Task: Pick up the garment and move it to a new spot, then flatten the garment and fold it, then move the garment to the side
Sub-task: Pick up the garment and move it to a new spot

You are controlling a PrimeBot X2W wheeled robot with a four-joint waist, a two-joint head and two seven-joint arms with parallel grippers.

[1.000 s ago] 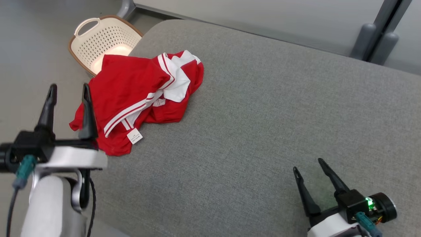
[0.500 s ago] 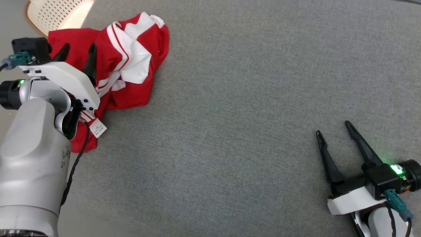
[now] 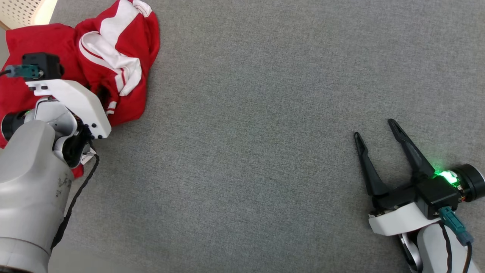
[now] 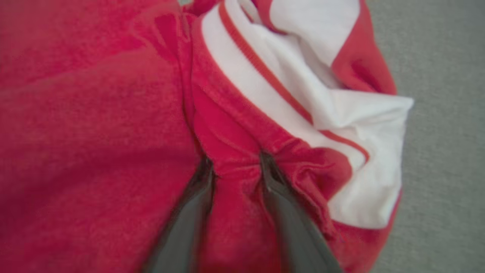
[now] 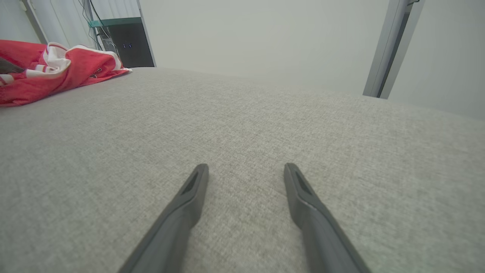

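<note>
The garment [image 3: 125, 57] is a crumpled red top with white panels and stripes, lying at the far left of the grey cushion [image 3: 246, 132]. In the left wrist view my left gripper [image 4: 235, 163] is pressed down into the red cloth [image 4: 94, 113]. Its fingers stand apart with a puckered fold of fabric between them. In the head view its white mount covers the fingers. My right gripper [image 3: 374, 128] hovers low over bare cushion at the right, open and empty, far from the garment. The right wrist view shows its spread fingers [image 5: 246, 167] and the garment [image 5: 57, 72] at the far left.
A cream perforated basket [image 3: 22, 7] peeks in at the top left corner, beside the garment. The cushion's left edge runs just under my left forearm. A dark cabinet [image 5: 129, 41] and a grey pillar [image 5: 390, 49] stand beyond the cushion.
The head camera has tilted down, shifting the whole picture. My left gripper has dropped from beside the garment into its cloth, and its fingers have narrowed around a fold. The right gripper stays open.
</note>
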